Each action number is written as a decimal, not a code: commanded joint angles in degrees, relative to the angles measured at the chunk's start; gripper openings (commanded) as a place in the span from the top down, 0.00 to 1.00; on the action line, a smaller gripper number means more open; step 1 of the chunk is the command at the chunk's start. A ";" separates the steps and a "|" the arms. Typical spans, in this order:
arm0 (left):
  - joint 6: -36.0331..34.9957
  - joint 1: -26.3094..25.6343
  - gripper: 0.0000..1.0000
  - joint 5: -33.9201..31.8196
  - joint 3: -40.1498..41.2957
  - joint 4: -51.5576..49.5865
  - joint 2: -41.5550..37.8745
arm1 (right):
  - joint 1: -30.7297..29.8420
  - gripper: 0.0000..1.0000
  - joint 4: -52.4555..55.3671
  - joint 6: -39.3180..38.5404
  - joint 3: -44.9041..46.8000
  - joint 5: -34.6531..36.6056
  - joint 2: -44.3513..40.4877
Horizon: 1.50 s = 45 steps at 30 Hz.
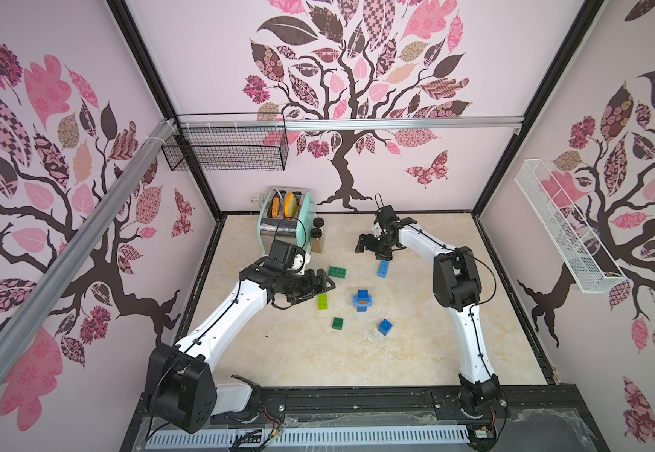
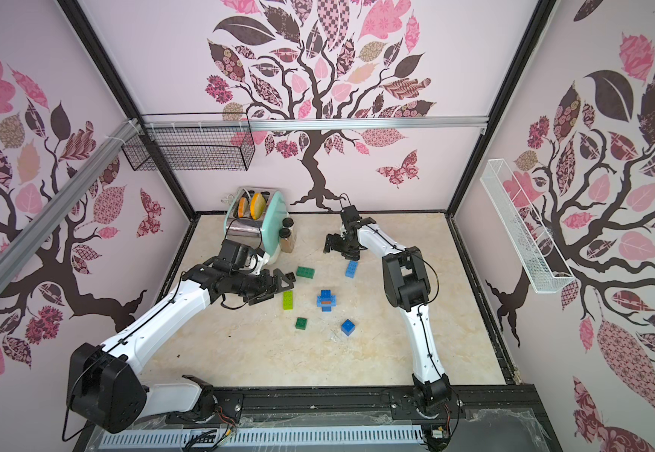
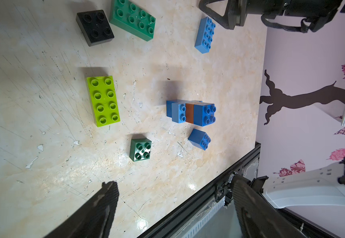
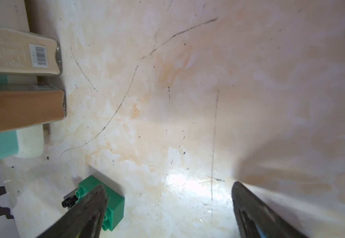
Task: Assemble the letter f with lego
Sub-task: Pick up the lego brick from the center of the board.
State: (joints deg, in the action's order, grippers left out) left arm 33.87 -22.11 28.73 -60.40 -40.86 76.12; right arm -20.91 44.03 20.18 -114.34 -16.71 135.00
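Note:
The lego lies loose on the marble tabletop. A stacked piece of blue, light blue and orange-brown bricks (image 1: 363, 300) (image 3: 192, 112) sits in the middle. Around it are a lime oblong (image 1: 323, 301) (image 3: 103, 101), a green oblong (image 1: 336, 272) (image 3: 133, 19), a light blue oblong (image 1: 383, 269), a dark green square (image 1: 337, 323) and a blue square (image 1: 385, 327). A black square (image 3: 95, 27) shows in the left wrist view. My left gripper (image 1: 320, 290) (image 3: 173, 181) hovers open beside the lime oblong, holding nothing. My right gripper (image 1: 373, 252) (image 4: 168, 185) is open and empty over bare table behind the light blue oblong.
A mint-and-chrome toaster (image 1: 287, 219) stands at the back left with two dark-capped spice jars (image 1: 317, 235) beside it. A black wire basket (image 1: 228, 148) hangs on the back wall and a white one (image 1: 564, 231) on the right wall. A black rail (image 1: 357, 395) borders the front.

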 commanded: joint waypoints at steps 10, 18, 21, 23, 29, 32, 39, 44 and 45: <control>-2.00 0.23 0.09 0.07 1.51 1.55 0.97 | -0.01 0.06 4.95 -2.63 7.94 7.20 -6.58; -2.18 0.28 0.09 1.04 2.48 2.39 0.79 | -0.17 0.04 6.29 -1.20 11.22 8.99 -10.96; -2.51 0.28 0.09 0.81 2.79 1.85 0.73 | -0.19 0.02 8.11 -0.59 8.73 11.86 -10.99; -2.87 0.26 0.08 0.77 3.00 1.19 0.66 | -0.29 0.01 10.23 0.79 7.10 14.12 -11.20; -3.53 0.31 0.02 0.26 4.64 0.66 -0.88 | -1.91 0.00 13.26 3.71 8.72 17.14 -11.83; -3.64 0.28 0.02 0.93 5.18 0.48 -1.78 | -2.37 0.00 12.58 4.63 11.06 17.15 -11.93; -3.51 0.31 0.02 0.77 6.48 -0.14 -3.07 | -2.49 0.01 12.78 4.77 12.62 17.71 -11.25; -3.18 0.31 0.02 0.76 7.03 -0.14 -3.13 | -2.47 0.04 11.52 4.03 14.80 18.20 -11.74; -3.14 0.31 0.02 0.71 7.08 -0.14 -3.12 | -2.45 0.05 11.43 3.75 14.81 18.28 -11.58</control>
State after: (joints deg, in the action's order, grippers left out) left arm 31.29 -22.11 29.02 -53.89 -40.64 73.82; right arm -23.44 55.72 24.38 -99.42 0.19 124.86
